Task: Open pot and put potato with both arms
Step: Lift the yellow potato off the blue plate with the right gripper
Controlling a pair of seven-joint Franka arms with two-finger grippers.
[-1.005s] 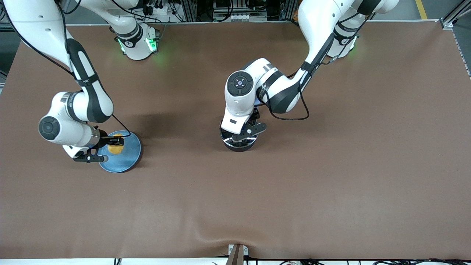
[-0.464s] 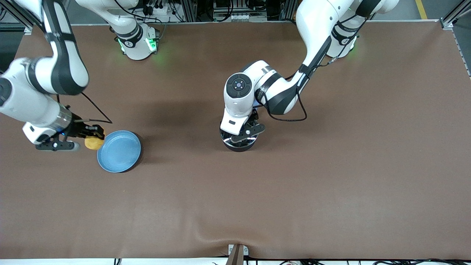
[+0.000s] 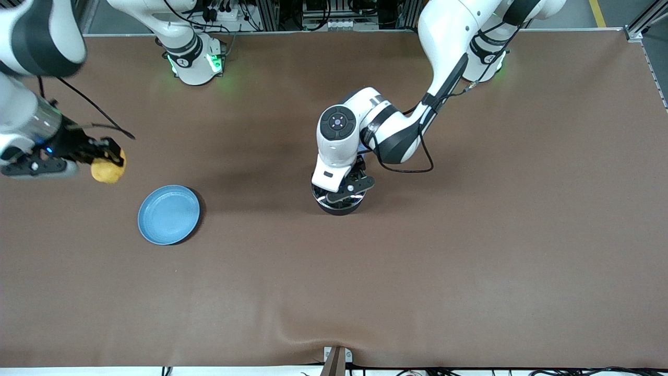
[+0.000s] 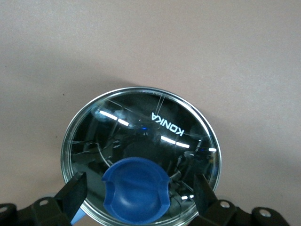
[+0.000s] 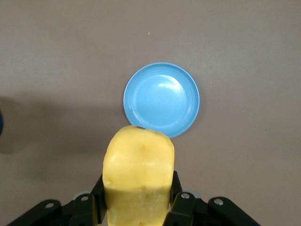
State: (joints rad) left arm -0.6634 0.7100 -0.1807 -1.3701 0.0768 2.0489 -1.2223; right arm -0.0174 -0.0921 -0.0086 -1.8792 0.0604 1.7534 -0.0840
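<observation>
Brown cloth-covered table [image 3: 469, 261], bare plate [image 3: 168, 214].

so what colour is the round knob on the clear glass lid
Blue round knob; the left wrist view shows it best.

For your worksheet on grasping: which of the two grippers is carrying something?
The right gripper, up over the table, clamps the potato; the left gripper straddles the lid knob, fingers open.

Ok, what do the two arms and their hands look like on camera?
Both arms, left and right, are glossy white with black joint bands and loose black cables. Their bases glow green. The left arm's round black end cap has a blue-lit centre. The left hand and right hand are black, with two flat fingers.
</observation>
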